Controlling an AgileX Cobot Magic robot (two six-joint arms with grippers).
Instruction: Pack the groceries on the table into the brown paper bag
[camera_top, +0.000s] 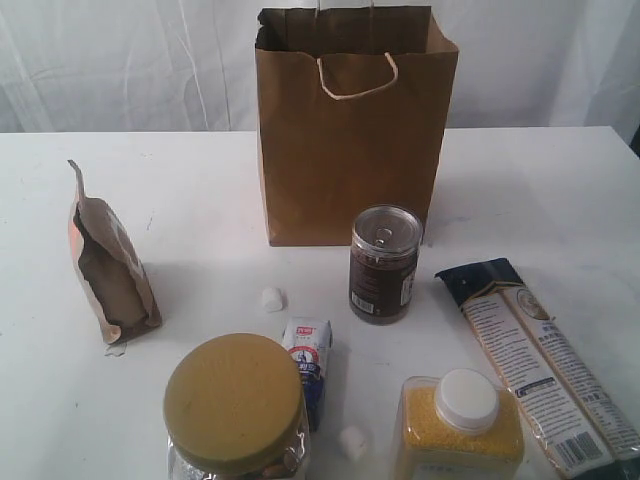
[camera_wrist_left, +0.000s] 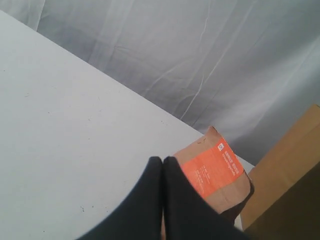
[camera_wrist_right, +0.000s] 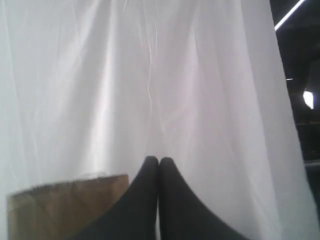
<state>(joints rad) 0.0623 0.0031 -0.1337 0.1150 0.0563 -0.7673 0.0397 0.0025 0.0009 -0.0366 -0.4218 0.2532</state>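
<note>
The brown paper bag (camera_top: 350, 130) stands upright and open at the back middle of the white table (camera_top: 560, 190). In front of it lie the groceries: a dark pull-tab can (camera_top: 384, 264), a gold-lidded jar (camera_top: 236, 408), a white-capped yellow-grain jar (camera_top: 460, 430), a blue-white carton (camera_top: 308, 365), a noodle pack (camera_top: 540, 365), a brown pouch (camera_top: 108, 265) and two marshmallows (camera_top: 272, 299). Neither arm shows in the exterior view. My left gripper (camera_wrist_left: 163, 161) is shut and empty, above the table with the pouch (camera_wrist_left: 217, 167) just beyond it. My right gripper (camera_wrist_right: 159, 161) is shut and empty, facing the curtain, with the bag's top edge (camera_wrist_right: 65, 192) beside it.
A white curtain (camera_top: 120, 60) hangs behind the table. The second marshmallow (camera_top: 353, 441) lies between the carton and the grain jar. The bag's side (camera_wrist_left: 292, 180) rises next to the pouch in the left wrist view.
</note>
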